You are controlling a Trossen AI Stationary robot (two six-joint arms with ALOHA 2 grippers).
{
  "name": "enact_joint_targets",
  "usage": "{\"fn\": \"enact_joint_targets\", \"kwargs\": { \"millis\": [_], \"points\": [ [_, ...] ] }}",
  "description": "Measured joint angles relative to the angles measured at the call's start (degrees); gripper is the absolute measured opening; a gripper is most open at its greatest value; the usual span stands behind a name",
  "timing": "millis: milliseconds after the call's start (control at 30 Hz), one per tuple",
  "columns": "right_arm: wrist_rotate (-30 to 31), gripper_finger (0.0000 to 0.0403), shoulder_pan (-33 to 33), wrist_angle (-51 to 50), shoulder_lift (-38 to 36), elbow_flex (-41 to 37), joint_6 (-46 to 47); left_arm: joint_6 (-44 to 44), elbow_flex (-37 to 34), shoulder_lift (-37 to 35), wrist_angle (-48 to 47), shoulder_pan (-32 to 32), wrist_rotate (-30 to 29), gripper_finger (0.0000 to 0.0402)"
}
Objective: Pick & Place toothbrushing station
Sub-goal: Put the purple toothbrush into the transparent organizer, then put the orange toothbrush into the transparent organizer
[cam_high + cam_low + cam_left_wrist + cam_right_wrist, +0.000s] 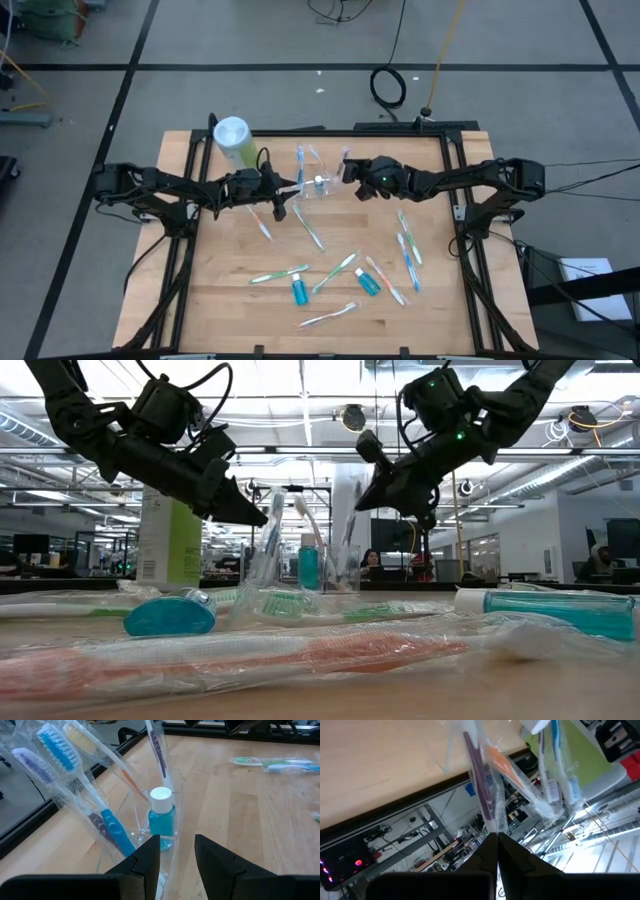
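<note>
At the counter's [200, 300] back, the holder's [315, 184] wall sits between the open left gripper [176, 857]; the right gripper [496, 845] pinches a purple brush [479, 782].

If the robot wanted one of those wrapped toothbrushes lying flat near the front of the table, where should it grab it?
Probably at mid-handle, coming straight down from above. The green toothbrush lies flat and slanted on the table, so the end effector's fingers should close across its thin handle, not along it. The middle is narrow and balanced, and there is bare wood on both sides there. The loose wrapper may slip.
</note>
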Motion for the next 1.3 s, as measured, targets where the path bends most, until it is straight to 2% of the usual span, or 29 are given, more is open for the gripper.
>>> {"fn": "enact_joint_targets", "kwargs": {
  "millis": [167, 567, 767, 933, 1167, 1300],
  "points": [
    [-0.02, 0.0016, 0.02, -0.05, -0.04, 0.00, 1.55, 0.00, 0.00, 0.02, -0.01, 0.00, 0.00, 0.0127],
    [-0.05, 0.0088, 0.02, 0.03, -0.07, 0.00, 16.73, -0.01, 0.00, 0.00, -0.04, 0.00, 0.00, 0.0127],
    [0.26, 0.0113, 0.18, 0.05, -0.09, 0.00, 31.65, -0.43, 0.00, 0.02, -0.08, 0.00, 0.00, 0.0127],
    [0.27, 0.0116, 1.00, 0.05, -0.09, 0.00, 46.09, -1.75, 0.00, 0.00, -0.08, 0.00, 0.00, 0.0127],
    [0.33, 0.0112, 2.86, -0.91, -0.09, 0.02, 76.15, -4.52, 0.00, 0.02, -0.10, 0.00, 0.00, 0.0127],
    [0.20, 0.0114, 2.92, -2.58, -0.09, 0.02, 87.96, -5.09, 0.00, 0.02, -0.10, -0.04, 0.00, 0.0127]
  ]
}}
